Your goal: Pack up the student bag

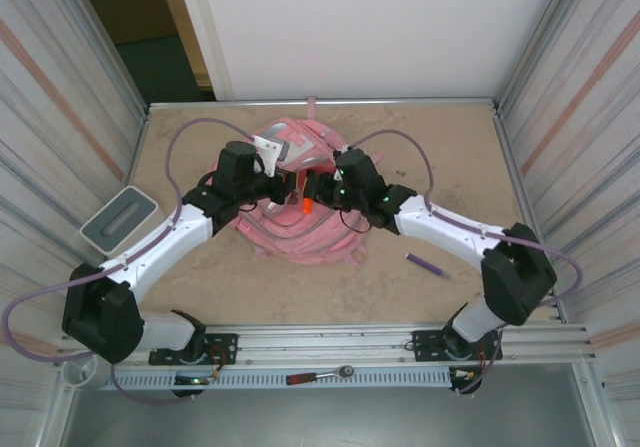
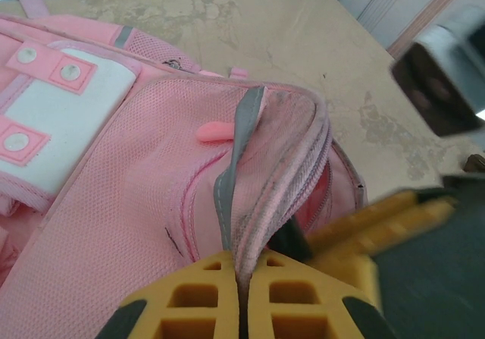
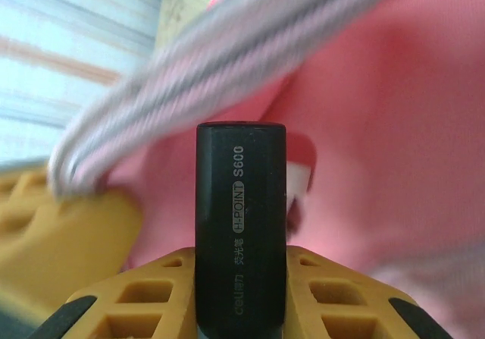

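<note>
The pink student bag lies flat in the middle of the table. My left gripper is shut on the rim of the bag's pocket opening, lifting the zip edge. My right gripper is shut on a black marker printed "H-POINT S600", its end pointing at the pink inside of the bag. In the top view the left gripper and right gripper meet over the bag's middle, with a small orange piece between them. The right gripper's yellow fingers reach the opening from the right.
A grey-white box sits at the table's left edge. A purple pen lies on the table to the right of the bag. A ratchet tool rests on the front rail. Striped curtains close both sides.
</note>
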Action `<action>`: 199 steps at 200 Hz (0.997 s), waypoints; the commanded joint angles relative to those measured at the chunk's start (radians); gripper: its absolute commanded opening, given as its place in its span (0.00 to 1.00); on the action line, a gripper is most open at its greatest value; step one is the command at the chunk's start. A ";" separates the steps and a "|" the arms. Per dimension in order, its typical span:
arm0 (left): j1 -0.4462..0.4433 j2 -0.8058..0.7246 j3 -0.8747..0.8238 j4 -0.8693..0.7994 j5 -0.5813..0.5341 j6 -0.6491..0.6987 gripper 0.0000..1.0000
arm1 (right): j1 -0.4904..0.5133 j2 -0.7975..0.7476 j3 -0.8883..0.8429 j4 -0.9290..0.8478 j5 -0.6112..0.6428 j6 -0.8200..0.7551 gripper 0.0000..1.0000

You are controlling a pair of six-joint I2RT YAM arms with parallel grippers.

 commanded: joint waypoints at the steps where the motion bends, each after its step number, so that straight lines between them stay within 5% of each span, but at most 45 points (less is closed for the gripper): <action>1: -0.003 -0.079 0.062 0.064 0.063 -0.017 0.00 | -0.038 0.066 0.034 0.103 -0.025 0.094 0.25; 26: -0.006 -0.077 0.059 0.067 0.063 -0.014 0.00 | -0.050 0.126 0.048 0.140 0.039 0.129 0.31; 68: -0.006 -0.073 0.053 0.067 0.060 -0.001 0.00 | -0.042 0.171 0.138 0.051 0.062 0.024 0.54; 96: -0.006 -0.076 0.039 0.075 0.044 0.008 0.00 | -0.021 0.130 0.122 -0.003 0.084 -0.046 0.57; 151: -0.008 -0.077 0.031 0.076 0.038 0.010 0.00 | 0.053 0.096 0.087 -0.168 0.210 -0.135 0.37; 199: -0.016 -0.080 0.024 0.075 0.033 0.012 0.00 | 0.087 0.185 0.117 -0.139 0.204 -0.130 0.21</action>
